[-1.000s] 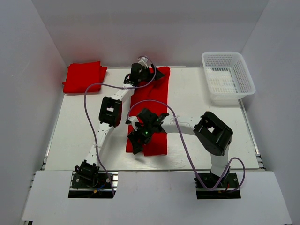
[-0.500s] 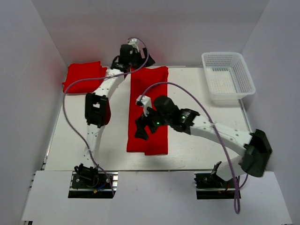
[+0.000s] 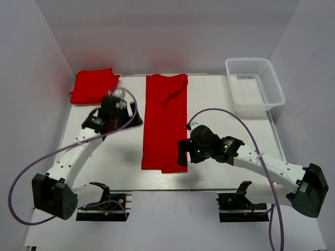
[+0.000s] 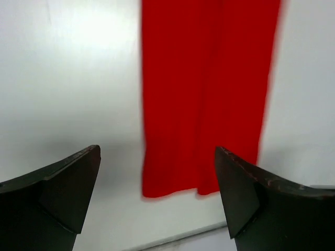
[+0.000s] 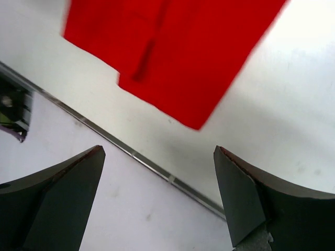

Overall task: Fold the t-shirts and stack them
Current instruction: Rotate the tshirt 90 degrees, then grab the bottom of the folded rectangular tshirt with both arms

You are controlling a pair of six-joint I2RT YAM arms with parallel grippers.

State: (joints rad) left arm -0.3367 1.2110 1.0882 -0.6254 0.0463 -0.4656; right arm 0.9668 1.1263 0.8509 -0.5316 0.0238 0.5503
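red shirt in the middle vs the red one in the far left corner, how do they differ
The middle shirt lies as a long narrow strip; the corner shirt is folded into a compact block. The middle shirt reaches from the far side almost to the near edge; the corner shirt stays at the far side. Both are plain bright red.

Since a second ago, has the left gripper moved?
Yes. The left gripper has swung off the far end of the spread t-shirt, toward the near-left, away from the basket.
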